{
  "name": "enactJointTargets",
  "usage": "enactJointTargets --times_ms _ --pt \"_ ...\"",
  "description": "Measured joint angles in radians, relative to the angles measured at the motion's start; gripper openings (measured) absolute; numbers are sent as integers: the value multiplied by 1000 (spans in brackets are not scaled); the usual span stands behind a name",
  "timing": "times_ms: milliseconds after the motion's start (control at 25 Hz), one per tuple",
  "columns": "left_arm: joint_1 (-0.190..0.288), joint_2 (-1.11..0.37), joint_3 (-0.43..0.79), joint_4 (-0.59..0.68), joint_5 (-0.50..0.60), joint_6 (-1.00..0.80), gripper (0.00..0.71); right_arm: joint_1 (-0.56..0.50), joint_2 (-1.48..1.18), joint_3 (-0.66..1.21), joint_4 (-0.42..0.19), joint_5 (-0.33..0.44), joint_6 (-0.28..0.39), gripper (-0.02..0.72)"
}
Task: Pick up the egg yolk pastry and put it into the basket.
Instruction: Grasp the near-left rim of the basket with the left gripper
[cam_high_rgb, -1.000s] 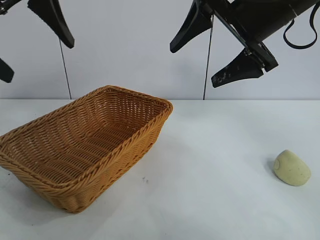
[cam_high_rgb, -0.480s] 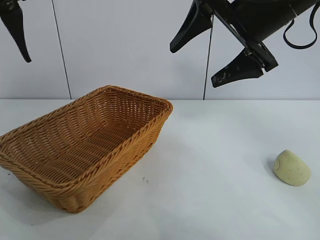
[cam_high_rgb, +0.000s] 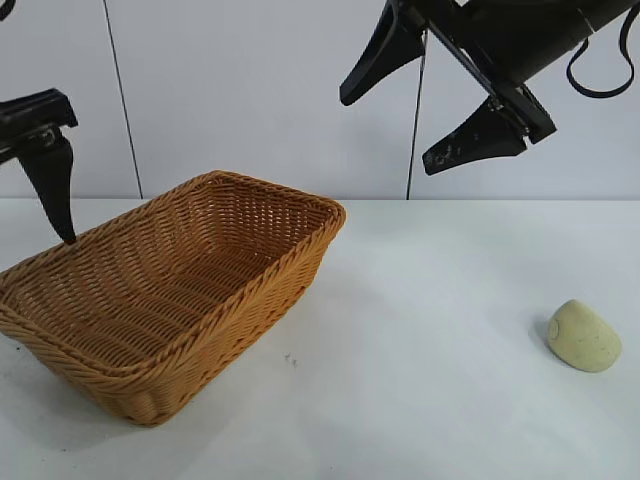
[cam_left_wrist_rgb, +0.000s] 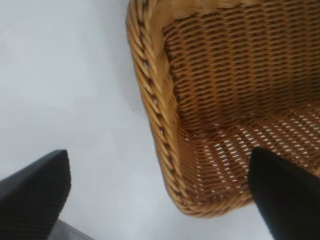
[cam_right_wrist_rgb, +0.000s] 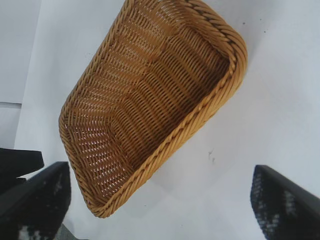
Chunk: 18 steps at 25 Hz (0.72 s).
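Exterior view gives you the relation that matters: the egg yolk pastry (cam_high_rgb: 583, 336) lies on the white table (cam_high_rgb: 430, 300) at the right side, well apart from the wicker basket (cam_high_rgb: 170, 290) at the left, and nothing touches it. Your right gripper (cam_high_rgb: 440, 105) hangs high above the table with its fingers spread wide and empty, and the pastry sits below it and further toward the right edge, so this is the nearer arm by a clear margin. Your left gripper (cam_left_wrist_rgb: 165, 190), also wide open and empty, is down at the basket's far left corner; the left wrist view shows one finger over the bare table and the other over the basket's woven floor, straddling the braided rim. The pastry is tipped on its side, its flat round face turned toward the basket and its dome pointing away to the right. You would likely do best to bring the right gripper down over it with the fingers set across that left-right axis. The basket holds nothing as yet.
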Motion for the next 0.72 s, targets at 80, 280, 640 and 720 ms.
enactJointTargets --times_ms 80,280,640,720 --pt "0 16 1 0 -4 -7 692 0 0 0 0 0 0 696" --pt "0 83 4 4 -41 -16 692 0 0 0 0 0 0 696" --pt "12 251 4 -55 -204 24 692 0 0 0 0 3 0 696" --pt "13 269 6 -70 -214 28 692 0 0 0 0 3 0 696"
